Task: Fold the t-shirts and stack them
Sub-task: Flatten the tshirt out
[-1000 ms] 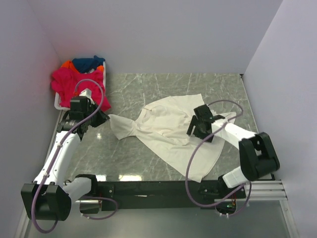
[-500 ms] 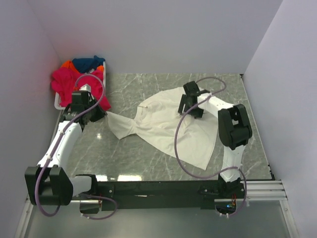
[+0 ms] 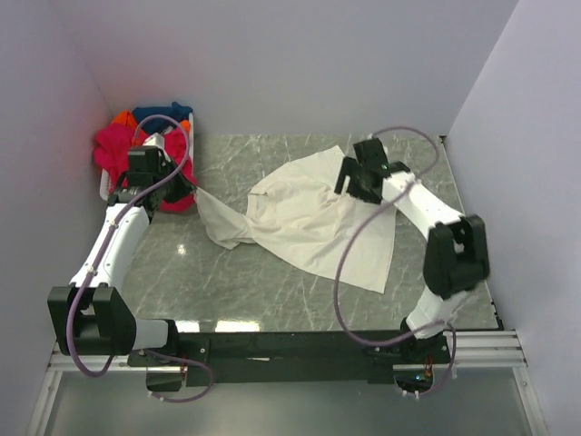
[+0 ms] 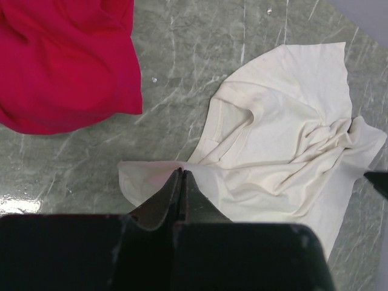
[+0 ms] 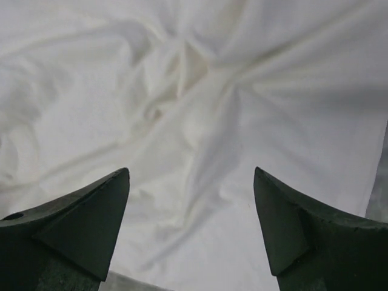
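**A small pinch on a big crumpled shirt**

The cream t-shirt (image 3: 309, 222) lies crumpled in the middle of the table (image 3: 254, 286). The left gripper (image 4: 180, 176) has its fingers pressed together on the shirt's left edge. The right gripper (image 5: 191, 176) hangs over the far right part of the shirt with its fingers wide apart and nothing in them.

The left pinch looks very small. A hard pull could make the cloth slip out. The pink t-shirt (image 3: 113, 150) spills out of the basket (image 3: 102, 191), just beside the left gripper, so it could get dragged along. Under the right gripper the cloth is bunched. It might grab two layers, and then the shirt would not go flat.

I cannot see how much cloth the left fingers hold. The dark blue t-shirt (image 3: 159, 116) and orange t-shirt (image 3: 121, 118) only peek out at the far left. The right fingers do not touch the cloth yet.
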